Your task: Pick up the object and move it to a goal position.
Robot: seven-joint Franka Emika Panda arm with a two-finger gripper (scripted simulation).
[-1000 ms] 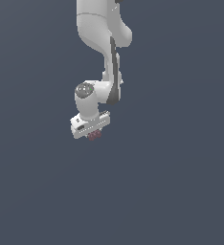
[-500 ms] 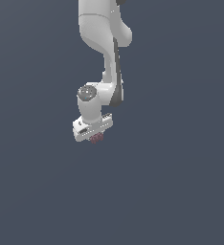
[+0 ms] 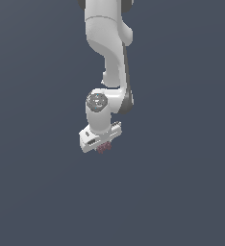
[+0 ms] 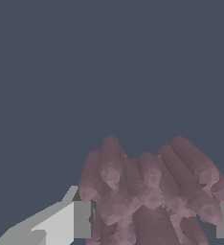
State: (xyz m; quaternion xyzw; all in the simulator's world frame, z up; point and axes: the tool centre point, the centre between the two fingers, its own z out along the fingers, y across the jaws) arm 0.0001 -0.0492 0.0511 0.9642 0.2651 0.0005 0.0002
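The object (image 3: 104, 148) is a tiny dark red-maroon lumpy cluster that peeks out under the white gripper (image 3: 103, 147) in the exterior view. In the wrist view the object (image 4: 150, 191) fills the space between the two grey fingertips (image 4: 83, 219), which press on it from both sides. The gripper is shut on the object. The white arm (image 3: 107, 57) hangs down from the top of the exterior view. Most of the object is hidden by the hand in the exterior view.
A plain dark grey-blue surface (image 3: 181, 192) fills the background in both views. No other objects or edges show.
The gripper, with the object in it, has drifted toward the exterior view's right and slightly down. The hand has turned a little.
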